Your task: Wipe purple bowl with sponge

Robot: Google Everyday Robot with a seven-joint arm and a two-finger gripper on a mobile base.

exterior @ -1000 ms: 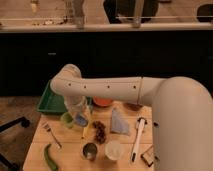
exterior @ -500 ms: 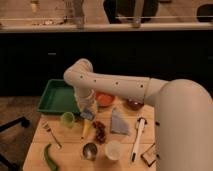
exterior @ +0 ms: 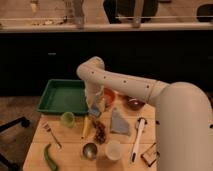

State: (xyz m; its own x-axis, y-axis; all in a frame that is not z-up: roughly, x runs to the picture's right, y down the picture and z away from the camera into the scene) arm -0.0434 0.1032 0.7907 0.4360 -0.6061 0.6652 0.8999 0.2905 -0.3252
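My gripper (exterior: 95, 106) hangs from the white arm over the table's middle, just left of the orange bowl (exterior: 109, 95). It is shut on the sponge (exterior: 95, 109), a small light-blue block with a yellowish side, and holds it well above the table. The purple bowl (exterior: 134, 103) sits to the right, beyond the orange bowl and apart from the gripper. The arm hides part of the orange bowl.
A green tray (exterior: 60, 97) lies at back left. A green cup (exterior: 67, 118), a banana (exterior: 87, 128), a dark fruit cluster (exterior: 100, 131), a pale-blue cloth (exterior: 120, 123), a fork (exterior: 51, 134), a metal cup (exterior: 90, 150), a white cup (exterior: 113, 150) and a white brush (exterior: 137, 138) crowd the table.
My gripper has moved right from beside the green cup toward the orange bowl, carrying the sponge. The green cup is now uncovered.
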